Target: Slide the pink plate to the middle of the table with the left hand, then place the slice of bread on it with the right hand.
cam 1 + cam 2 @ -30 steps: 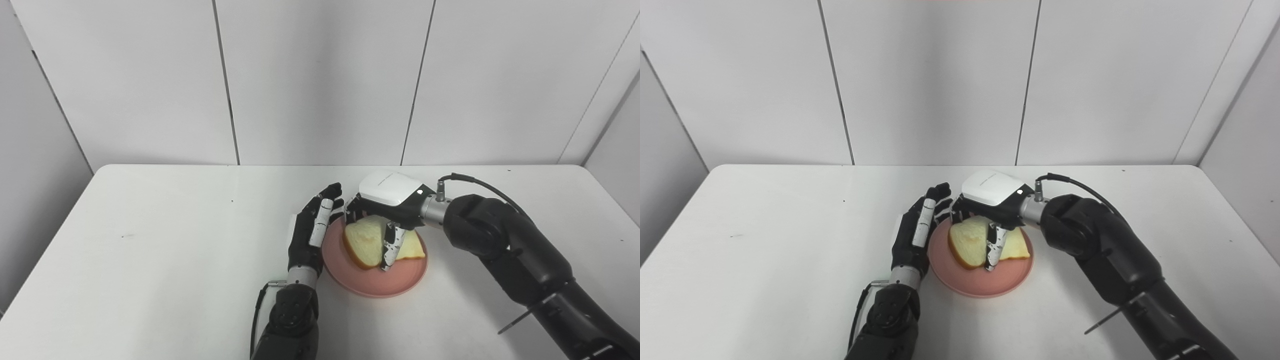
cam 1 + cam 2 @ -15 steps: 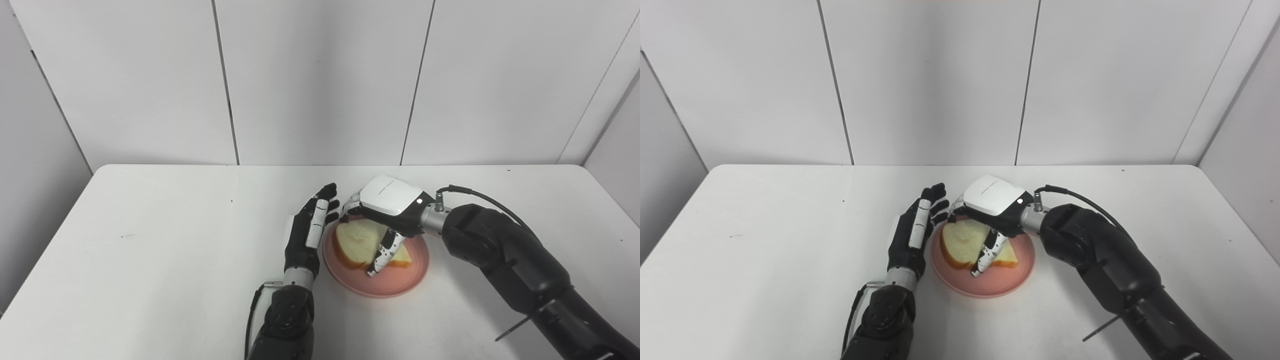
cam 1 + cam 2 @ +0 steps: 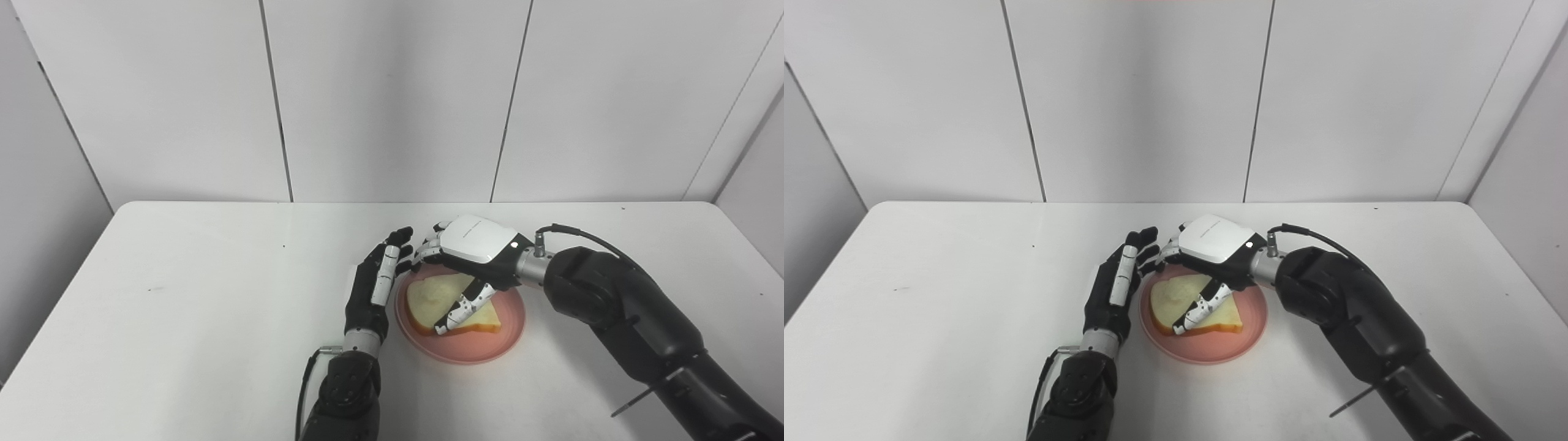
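Both robot hands spread open, right robot hand (image 3: 471, 254) has laid bread (image 3: 429, 297) flat on plate (image 3: 490, 343).

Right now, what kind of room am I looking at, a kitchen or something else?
Probably a robot test booth, not a kitchen: a bare white table boxed in by plain white wall panels, with only a pink plate holding a slice of bread between the robot's hands.

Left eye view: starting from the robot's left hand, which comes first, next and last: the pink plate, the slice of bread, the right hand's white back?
From the left hand:
1. Pink plate: its left rim lies right beside the hand's fingers.
2. Slice of bread: lying on the plate, just inside that rim.
3. Right hand's white back: raised over the plate's far side, to the right, though its fingertips reach close to the left hand's.
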`<control>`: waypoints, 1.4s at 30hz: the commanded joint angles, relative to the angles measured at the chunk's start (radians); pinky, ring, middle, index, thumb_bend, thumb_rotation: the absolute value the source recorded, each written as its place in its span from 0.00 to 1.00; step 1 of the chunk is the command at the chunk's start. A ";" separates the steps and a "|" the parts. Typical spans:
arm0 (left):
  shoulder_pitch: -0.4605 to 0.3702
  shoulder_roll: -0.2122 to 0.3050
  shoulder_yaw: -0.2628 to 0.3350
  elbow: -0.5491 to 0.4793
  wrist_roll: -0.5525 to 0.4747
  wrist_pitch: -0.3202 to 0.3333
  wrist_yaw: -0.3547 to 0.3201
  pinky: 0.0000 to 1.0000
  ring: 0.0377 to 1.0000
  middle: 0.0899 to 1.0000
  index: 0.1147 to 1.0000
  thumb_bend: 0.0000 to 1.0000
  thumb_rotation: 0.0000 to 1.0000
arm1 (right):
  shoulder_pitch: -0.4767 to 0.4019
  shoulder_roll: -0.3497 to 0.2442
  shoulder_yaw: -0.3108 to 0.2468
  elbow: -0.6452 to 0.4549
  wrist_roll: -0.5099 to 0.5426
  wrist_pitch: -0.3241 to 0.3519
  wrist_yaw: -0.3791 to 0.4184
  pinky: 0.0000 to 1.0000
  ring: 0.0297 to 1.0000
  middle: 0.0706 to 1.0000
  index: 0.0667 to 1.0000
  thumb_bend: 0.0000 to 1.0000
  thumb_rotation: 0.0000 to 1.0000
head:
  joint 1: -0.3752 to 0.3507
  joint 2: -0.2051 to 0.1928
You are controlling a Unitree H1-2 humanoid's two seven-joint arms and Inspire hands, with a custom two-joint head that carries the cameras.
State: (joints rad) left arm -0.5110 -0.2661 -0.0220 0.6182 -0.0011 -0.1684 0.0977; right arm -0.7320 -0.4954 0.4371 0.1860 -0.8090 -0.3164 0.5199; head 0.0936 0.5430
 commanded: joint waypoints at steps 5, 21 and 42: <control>0.038 0.006 0.005 0.008 -0.007 0.076 0.002 0.84 0.84 0.85 0.67 0.80 0.90 | -0.032 -0.035 -0.073 -0.064 0.073 0.036 0.015 0.94 0.87 0.83 0.75 1.00 0.72 | -0.008 0.002; 0.048 0.017 0.018 -0.040 -0.013 0.112 0.003 0.86 0.85 0.85 0.71 0.78 0.91 | 0.213 0.173 -0.411 0.100 0.279 0.100 -0.509 0.73 0.84 0.88 0.85 0.80 1.00 | -0.037 -0.001; 0.060 0.044 0.034 -0.127 -0.012 0.171 0.003 0.95 0.96 0.93 0.73 0.79 0.91 | 0.309 0.478 -0.650 -0.005 0.782 0.434 -0.660 0.98 0.94 0.96 0.97 0.76 1.00 | -0.074 0.001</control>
State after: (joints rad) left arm -0.4669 -0.2251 0.0079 0.4818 -0.0007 -0.0430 0.0982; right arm -0.3940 -0.0124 -0.2080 0.2168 -0.0400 0.1135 -0.1305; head 0.0184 0.5430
